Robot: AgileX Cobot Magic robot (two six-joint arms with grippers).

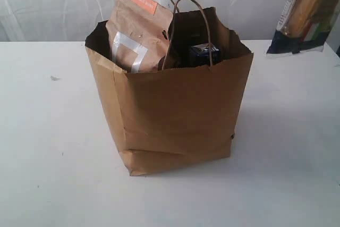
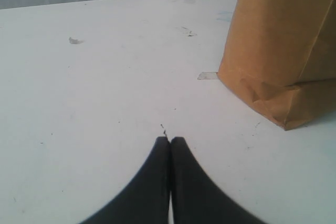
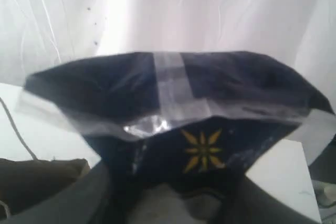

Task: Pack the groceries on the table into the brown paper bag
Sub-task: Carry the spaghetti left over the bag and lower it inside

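Note:
The brown paper bag (image 1: 175, 110) stands upright in the middle of the white table (image 1: 48, 147). The brown pouch with orange label (image 1: 139, 30) leans out of its mouth, and a dark shiny item (image 1: 204, 55) sits deeper inside; I cannot tell which grocery it is. The spaghetti pack (image 1: 305, 11) hangs in the air at the far right, above table level. In the right wrist view its dark blue end with a yellow star (image 3: 202, 150) is pinched in my right gripper (image 3: 173, 182). My left gripper (image 2: 169, 141) is shut and empty, low over the table (image 2: 79, 103), with the bag's bottom corner (image 2: 273, 77) nearby.
A white curtain (image 1: 64, 3) hangs behind the table. A small scrap or mark (image 1: 54, 78) lies on the tabletop left of the bag. The bag's twisted handles (image 1: 186, 25) stand up over its opening.

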